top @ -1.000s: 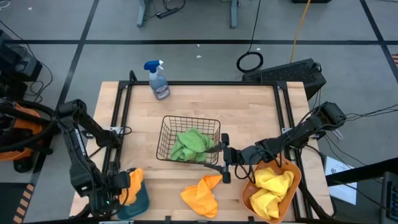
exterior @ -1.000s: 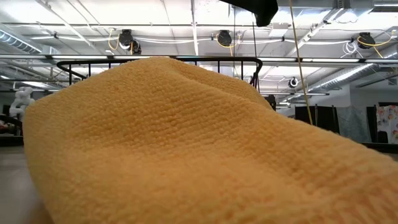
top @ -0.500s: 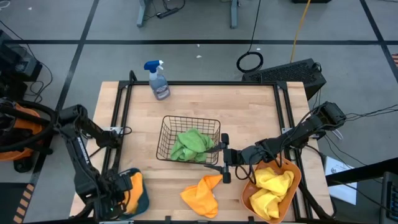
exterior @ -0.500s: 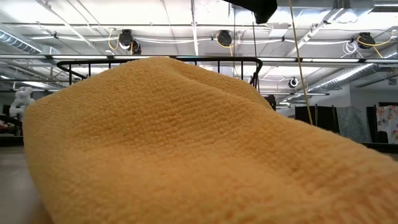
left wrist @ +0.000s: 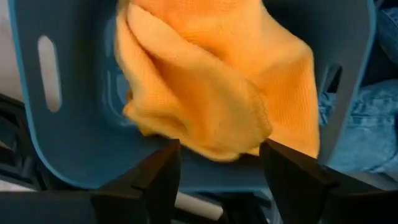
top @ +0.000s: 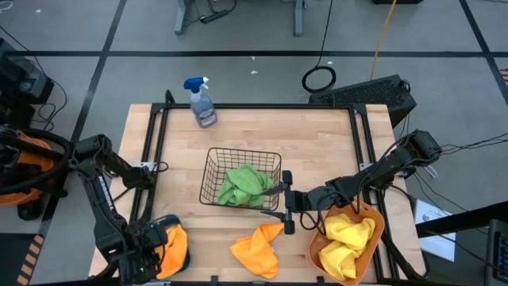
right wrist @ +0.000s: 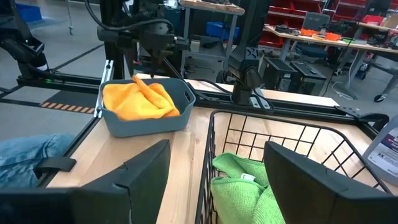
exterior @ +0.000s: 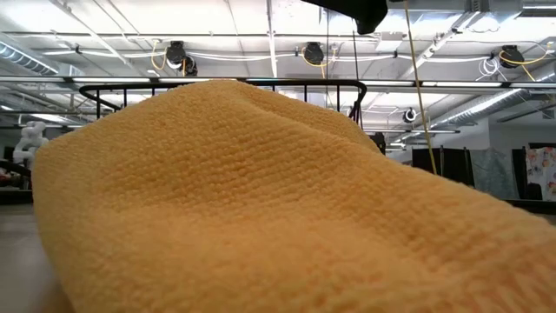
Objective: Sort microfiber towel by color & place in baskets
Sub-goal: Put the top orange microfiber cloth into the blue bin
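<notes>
My left gripper hangs open, pointing down, over the small teal tub at the table's near left corner. An orange towel lies bunched in that tub, just below the spread fingers. A second orange towel lies on the table at the near middle and fills the low view. A green towel lies in the black wire basket. Yellow towels fill the orange tub. My right gripper stands open and level beside the wire basket's right side.
A blue-capped spray bottle stands at the far left of the table. Black rails run along the table's left, far and right edges. Bare wood lies between the bottle and the wire basket, and to the basket's left.
My left gripper has moved a little toward the near edge and down over the teal tub, rolling about its own axis. The orange towel, earlier bunched at the tub's far rim, now lies inside the tub. My right arm has kept still.
</notes>
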Robot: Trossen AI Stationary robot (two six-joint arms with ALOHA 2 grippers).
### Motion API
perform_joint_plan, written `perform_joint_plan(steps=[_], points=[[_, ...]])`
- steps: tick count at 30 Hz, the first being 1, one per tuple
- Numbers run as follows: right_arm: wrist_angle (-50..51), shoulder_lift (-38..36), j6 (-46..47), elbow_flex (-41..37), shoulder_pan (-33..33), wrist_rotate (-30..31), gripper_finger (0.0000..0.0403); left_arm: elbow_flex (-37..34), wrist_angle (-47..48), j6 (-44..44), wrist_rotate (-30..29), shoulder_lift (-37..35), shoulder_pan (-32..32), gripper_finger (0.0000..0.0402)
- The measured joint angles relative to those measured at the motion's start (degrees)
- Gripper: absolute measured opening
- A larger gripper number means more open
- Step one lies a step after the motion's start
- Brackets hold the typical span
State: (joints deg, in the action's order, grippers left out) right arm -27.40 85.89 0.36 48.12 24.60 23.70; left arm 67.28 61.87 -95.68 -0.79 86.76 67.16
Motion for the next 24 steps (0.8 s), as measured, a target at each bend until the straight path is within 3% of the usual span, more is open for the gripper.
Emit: perform_joint_plan(steps=[8,14,18,24], points=[[0.1,0.0,-0.6,0.0,0.0,0.0,0.0251,1.8,0.2,0.4,3.3,-0.7,0.1,0.0224],[0.1,0.0,-1.0,0.0,0.0,0.0,0.0251,1.2,-2.6,7.1,-7.8,-0.5,-0.2,0.0212],[0.5,0.0,-0.8,0.0,0.0,-2.7,0.0251,-1.3,-5.0,12.0,-9.5,1.3,-1.3,0.0168],[3.5,0.3,1.8,0.0,0.7,-6.0,0.0251,-3.5,-4.8,16.6,-6.9,7.4,-2.1,0.0045]])
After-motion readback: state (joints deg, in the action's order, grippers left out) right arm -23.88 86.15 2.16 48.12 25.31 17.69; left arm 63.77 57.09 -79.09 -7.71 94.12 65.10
